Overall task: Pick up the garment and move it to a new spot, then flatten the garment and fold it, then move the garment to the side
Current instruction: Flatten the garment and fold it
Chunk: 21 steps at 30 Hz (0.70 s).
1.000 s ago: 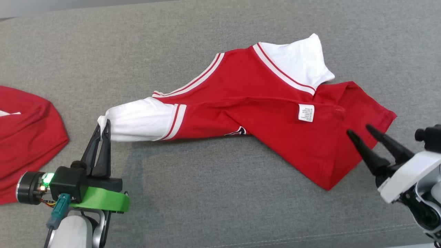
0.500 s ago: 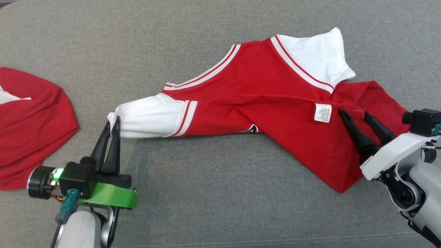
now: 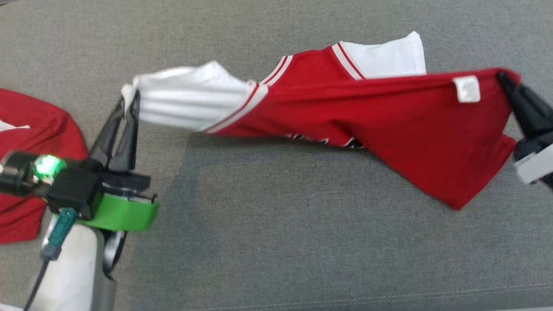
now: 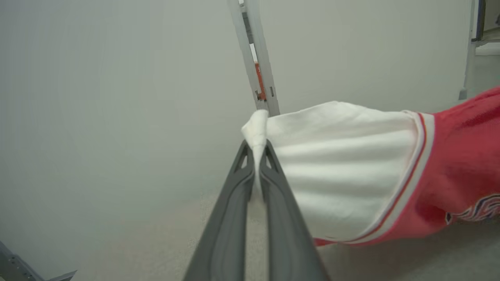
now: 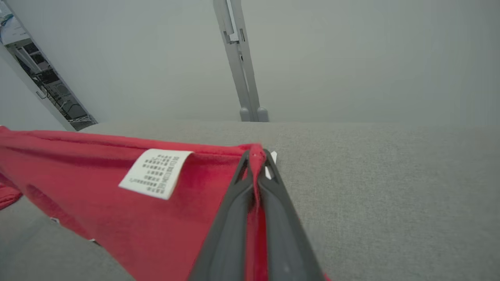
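The garment (image 3: 389, 121) is a red shirt with white sleeves and striped trim, stretched between both arms above the grey surface. My left gripper (image 3: 131, 93) is shut on the cuff of a white sleeve (image 3: 190, 101); the left wrist view shows the white cloth (image 4: 343, 164) pinched between its fingertips (image 4: 256, 150). My right gripper (image 3: 503, 77) is shut on the red hem beside the white care label (image 3: 466, 88). In the right wrist view the red fabric (image 5: 97, 195) is clamped between the right gripper's tips (image 5: 256, 158). The other white sleeve (image 3: 389, 56) lies behind.
A second red garment (image 3: 26, 172) lies at the left edge of the grey padded surface (image 3: 276, 242). A seam runs along the front edge. A pale wall and a grey upright post (image 5: 238, 58) stand beyond the surface.
My right gripper has shut on the red hem by the label. Both arms have lifted, raising and stretching the garment off the surface.
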Motion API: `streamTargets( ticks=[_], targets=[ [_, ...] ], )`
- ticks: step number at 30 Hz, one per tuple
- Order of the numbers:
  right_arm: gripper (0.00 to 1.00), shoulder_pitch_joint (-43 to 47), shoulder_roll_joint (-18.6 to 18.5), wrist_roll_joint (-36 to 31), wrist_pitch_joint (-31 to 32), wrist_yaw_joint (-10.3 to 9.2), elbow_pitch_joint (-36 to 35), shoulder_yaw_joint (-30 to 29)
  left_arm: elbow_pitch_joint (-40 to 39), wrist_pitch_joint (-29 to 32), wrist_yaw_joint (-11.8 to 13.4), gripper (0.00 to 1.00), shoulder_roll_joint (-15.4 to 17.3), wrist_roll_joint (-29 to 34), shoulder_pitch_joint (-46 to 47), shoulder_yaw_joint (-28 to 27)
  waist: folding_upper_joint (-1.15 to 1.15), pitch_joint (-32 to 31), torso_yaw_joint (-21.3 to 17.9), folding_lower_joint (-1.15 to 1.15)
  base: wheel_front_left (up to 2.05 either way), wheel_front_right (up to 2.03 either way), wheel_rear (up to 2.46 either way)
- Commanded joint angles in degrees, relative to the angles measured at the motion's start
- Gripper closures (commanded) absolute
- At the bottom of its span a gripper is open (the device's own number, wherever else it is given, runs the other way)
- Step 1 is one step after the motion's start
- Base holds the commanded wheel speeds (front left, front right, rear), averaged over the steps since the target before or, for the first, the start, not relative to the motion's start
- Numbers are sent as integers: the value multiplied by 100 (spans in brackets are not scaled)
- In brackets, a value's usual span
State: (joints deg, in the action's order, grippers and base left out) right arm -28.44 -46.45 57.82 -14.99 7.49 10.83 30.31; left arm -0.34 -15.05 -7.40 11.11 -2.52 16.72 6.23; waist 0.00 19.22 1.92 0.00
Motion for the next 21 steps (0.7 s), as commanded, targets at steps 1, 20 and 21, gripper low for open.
streamTargets(
  ticks=[1, 20, 21],
  targets=[
    [100, -255, -154, -113, -18, 0, -106, -160, -109, -16, -5, 100, 228, 44, 383, 63, 0, 101, -56, 0, 0, 0, 0],
    [100, -5878, 690, -2545, 349, 0, 1703, -302, 2305, 124, 100, 100, 1642, 109, 8312, 2801, 0, 1706, -519, 0, 0, 0, 0],
    [100, -6172, 730, -2792, 196, 0, 1860, -370, 2440, 49, 178, 100, 1568, 244, 8640, 2807, 0, 1793, -516, 0, 0, 0, 0]
  ],
)
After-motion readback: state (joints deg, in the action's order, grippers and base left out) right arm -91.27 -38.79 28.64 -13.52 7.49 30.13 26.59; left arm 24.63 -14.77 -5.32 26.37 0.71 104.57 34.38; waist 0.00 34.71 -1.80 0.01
